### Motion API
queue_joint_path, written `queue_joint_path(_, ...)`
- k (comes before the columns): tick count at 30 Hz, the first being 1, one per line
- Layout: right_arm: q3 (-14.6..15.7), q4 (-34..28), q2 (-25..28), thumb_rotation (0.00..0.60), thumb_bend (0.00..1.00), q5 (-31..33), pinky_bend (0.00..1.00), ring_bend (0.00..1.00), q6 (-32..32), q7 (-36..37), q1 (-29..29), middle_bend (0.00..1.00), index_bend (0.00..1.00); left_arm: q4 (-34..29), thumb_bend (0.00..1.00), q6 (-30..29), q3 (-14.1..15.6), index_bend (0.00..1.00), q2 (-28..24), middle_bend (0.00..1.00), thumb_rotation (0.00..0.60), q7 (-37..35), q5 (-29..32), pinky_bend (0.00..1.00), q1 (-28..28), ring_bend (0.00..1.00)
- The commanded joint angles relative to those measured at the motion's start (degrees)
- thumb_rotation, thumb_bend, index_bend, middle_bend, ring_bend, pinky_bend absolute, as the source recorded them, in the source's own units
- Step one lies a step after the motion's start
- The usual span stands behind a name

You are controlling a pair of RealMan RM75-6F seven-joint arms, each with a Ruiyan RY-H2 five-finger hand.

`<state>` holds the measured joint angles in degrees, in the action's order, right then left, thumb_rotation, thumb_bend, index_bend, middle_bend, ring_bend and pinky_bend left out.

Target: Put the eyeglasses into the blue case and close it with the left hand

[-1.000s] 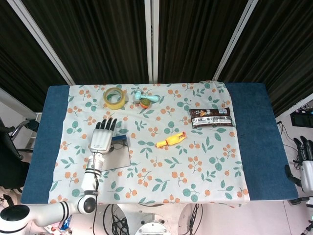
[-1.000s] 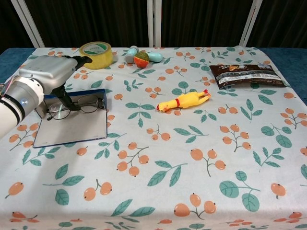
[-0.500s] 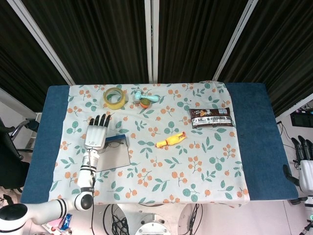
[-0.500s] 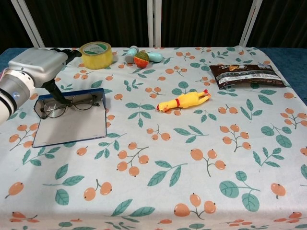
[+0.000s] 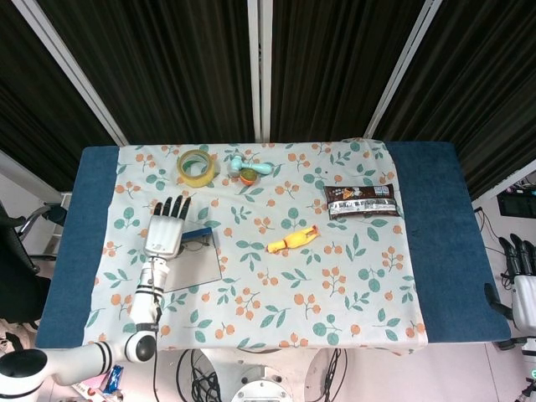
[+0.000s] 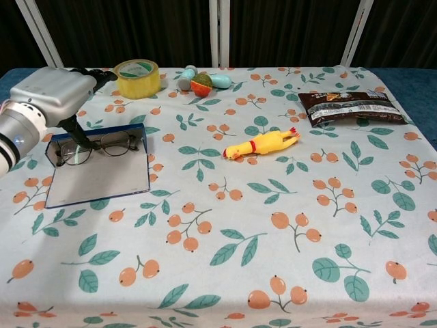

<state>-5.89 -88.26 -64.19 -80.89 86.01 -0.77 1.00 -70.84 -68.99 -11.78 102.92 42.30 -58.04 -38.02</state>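
Note:
The blue case lies open at the table's left, its grey inner face turned up. The eyeglasses sit in its far half, against the blue back wall. My left hand hovers over the case's far left corner with fingers stretched and apart; its thumb reaches down into the case to the glasses, by their left lens. It grips nothing. My right hand hangs off the table at the far right, fingers straight and empty.
A yellow tape roll and a small dumbbell toy lie at the back. A yellow rubber chicken is at the centre, a dark snack pack at the back right.
My left hand has shifted a little to the left, its thumb still at the glasses. The case's far half with the glasses has tipped up slightly. The right hand has not moved.

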Motion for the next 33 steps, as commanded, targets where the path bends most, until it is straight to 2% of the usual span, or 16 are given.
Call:
queue_joint_path(1, -0.01, 0.09, -0.05, 0.600, 0.29, 0.02, 0.00, 0.00, -0.06, 0.09, 0.04, 0.00, 0.00, -1.71, 0.08, -0.15, 1.27, 0.00, -0.82, 0.06, 0.600, -1.12, -1.46, 0.18, 0.81, 0.09)
queue_joint_path(6, -0.08, 0.36, -0.06, 0.600, 0.29, 0.20, 0.00, 0.00, -0.06, 0.44, 0.00, 0.00, 0.00, -7.52, 0.07, -0.92, 2.77, 0.00, -3.01, 0.06, 0.600, -3.60, -3.13, 0.18, 2.69, 0.09)
queue_joint_path(10, -0.14, 0.71, -0.08, 0.600, 0.29, 0.36, 0.00, 0.00, -0.17, 0.84, -0.01, 0.00, 0.00, -15.49, 0.05, -0.67, 4.29, 0.00, -6.81, 0.06, 0.600, -5.68, -3.55, 0.18, 4.62, 0.09)
queue_joint_path(14, -0.01, 1.04, -0.36, 0.600, 0.29, 0.28, 0.00, 0.00, -0.46, 1.08, 0.09, 0.00, 0.00, -19.80, 0.04, -0.94, 6.18, 0.01, -8.68, 0.06, 0.600, -5.53, -4.04, 0.18, 5.93, 0.09)
queue_joint_path(22, 0.34, 1.26, -0.61, 0.600, 0.29, -0.25, 0.00, 0.00, -0.14, 1.14, -0.08, 0.00, 0.00, -17.44, 0.04, -2.32, 9.32, 0.01, -5.50, 0.06, 0.600, -4.84, -6.27, 0.18, 7.80, 0.08)
queue_joint_path(33, 0.18, 0.96, -0.41, 0.600, 0.29, 0.09, 0.00, 0.00, -0.25, 1.15, -0.11, 0.00, 0.00, -16.72, 0.04, -1.10, 9.31, 0.01, -4.15, 0.06, 0.600, -5.18, -6.31, 0.18, 8.48, 0.08)
